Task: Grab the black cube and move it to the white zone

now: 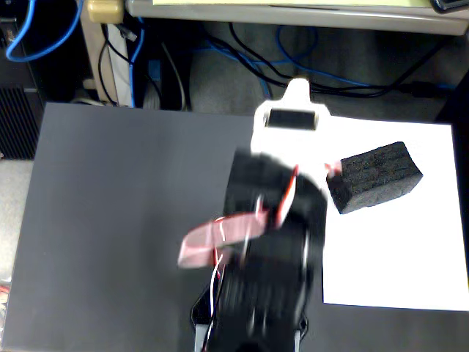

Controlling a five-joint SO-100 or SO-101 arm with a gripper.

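The black cube [375, 177], a rough foam block, lies on the white zone [396, 249], a paper sheet on the right side of the dark table, in its upper part. My arm [271, 249] is black and motion-blurred. It reaches up the middle of the fixed view and ends in a white head. The gripper [296, 94] at that head points toward the table's far edge, to the left of the cube. Its fingers cannot be made out, and nothing is seen held in it. The arm's side passes close by the cube's left end.
The dark grey table [117, 220] spreads to the left of the arm. A pink ribbon-like strip [220, 238] hangs off the arm. Beyond the far edge are blue and black cables [242, 51] on the floor and a desk leg [99, 44].
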